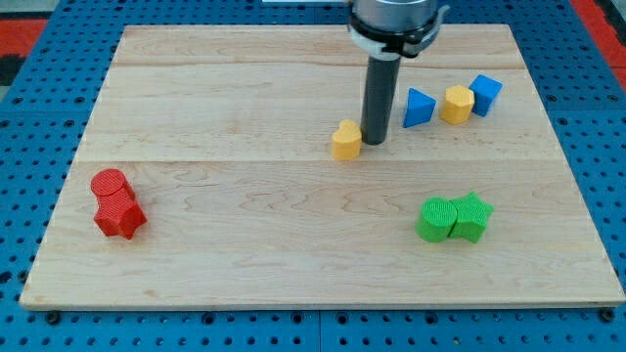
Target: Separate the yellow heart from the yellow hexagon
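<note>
The yellow heart (pixel 345 140) lies near the middle of the wooden board (pixel 245 244). My tip (pixel 375 143) stands just at the heart's right side, touching or nearly touching it. The yellow hexagon (pixel 456 104) sits further to the view's right and a little higher, between a blue triangle (pixel 419 107) and a blue cube (pixel 485 94). The heart and the hexagon are well apart, with the rod and the blue triangle between them.
A red cylinder (pixel 110 184) and a red star (pixel 120 216) touch each other at the view's left. A green cylinder-like block (pixel 435 219) and a green star (pixel 471 216) sit together at the lower right. Blue pegboard surrounds the board.
</note>
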{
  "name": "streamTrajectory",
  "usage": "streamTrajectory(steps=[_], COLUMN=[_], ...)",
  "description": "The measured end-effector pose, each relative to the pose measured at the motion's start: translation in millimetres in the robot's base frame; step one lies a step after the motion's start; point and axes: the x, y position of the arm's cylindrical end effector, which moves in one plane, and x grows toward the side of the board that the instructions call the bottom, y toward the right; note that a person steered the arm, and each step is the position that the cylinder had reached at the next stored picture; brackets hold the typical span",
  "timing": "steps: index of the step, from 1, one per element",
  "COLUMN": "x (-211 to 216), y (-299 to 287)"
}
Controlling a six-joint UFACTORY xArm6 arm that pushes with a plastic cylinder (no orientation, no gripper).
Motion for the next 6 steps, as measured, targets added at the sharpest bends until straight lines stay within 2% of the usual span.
streamTrajectory(steps=[1, 2, 3, 4, 5, 6], x=[5, 5, 24, 23, 39, 6], y=[25, -33, -10, -63, -60, -117])
